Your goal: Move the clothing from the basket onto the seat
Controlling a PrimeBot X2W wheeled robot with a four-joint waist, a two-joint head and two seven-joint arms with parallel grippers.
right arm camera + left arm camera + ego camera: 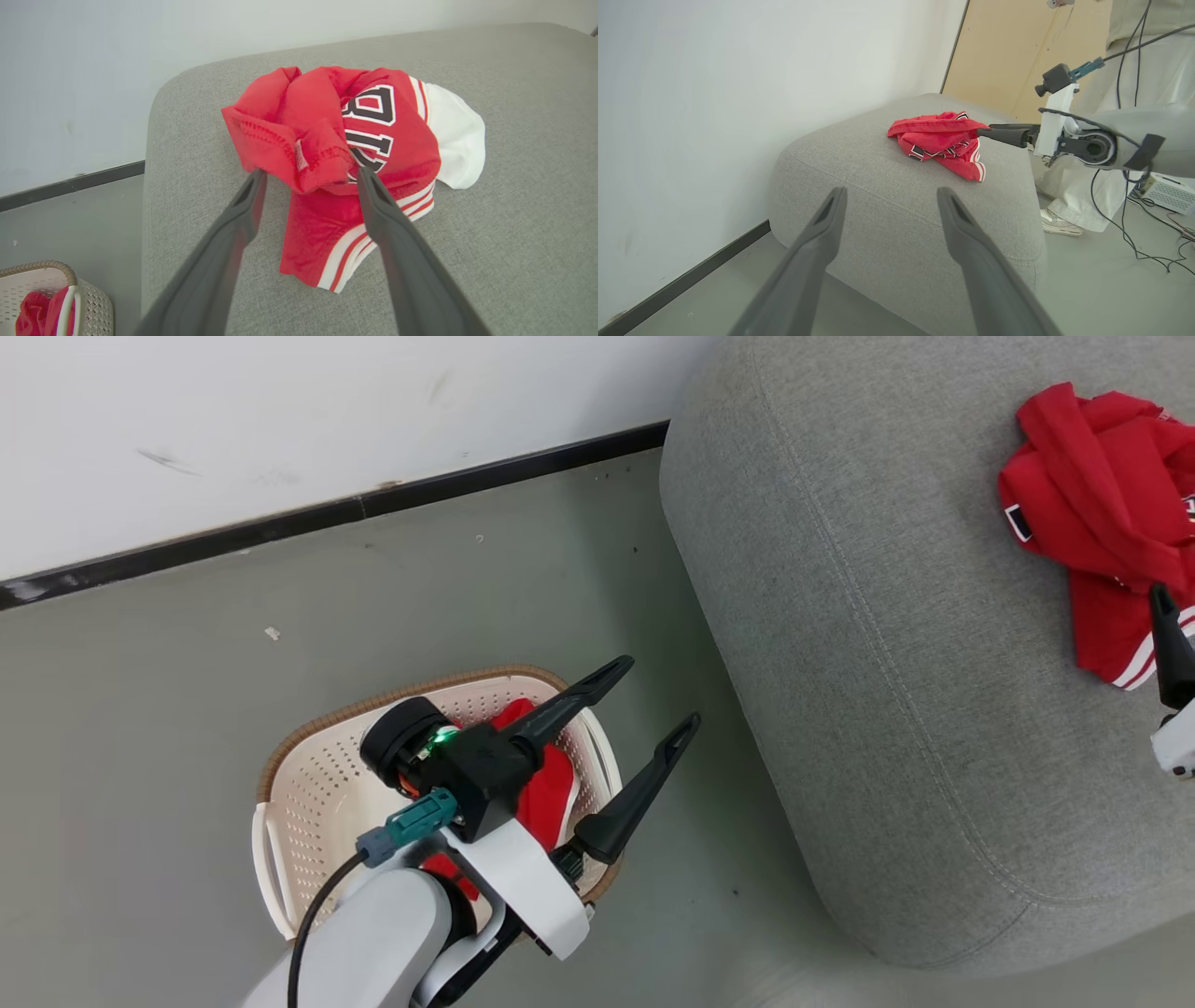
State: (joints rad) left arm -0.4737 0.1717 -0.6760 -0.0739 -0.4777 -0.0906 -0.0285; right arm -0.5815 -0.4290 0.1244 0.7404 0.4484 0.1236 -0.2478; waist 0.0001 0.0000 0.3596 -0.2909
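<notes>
A red garment (pixel 322 135) lies crumpled on the grey seat (pixel 887 663), near its far right side in the head view. It has white and red striped trim and a white panel. Large black, white-edged characters are printed on it: one looks like an R or B, another like an I, and a third is partly hidden. The right gripper (pixel 311 173) points at the heap with its jaws wide and its tips at the near fold, clamping nothing. A second garment (pixel 546 793), red with white trim, sits in the basket (pixel 308 784) on the floor beside the seat. The left gripper (pixel 656 692) hovers above the basket, jaws wide and empty. A person (pixel 1069 205) in pale trousers stands beyond the seat.
</notes>
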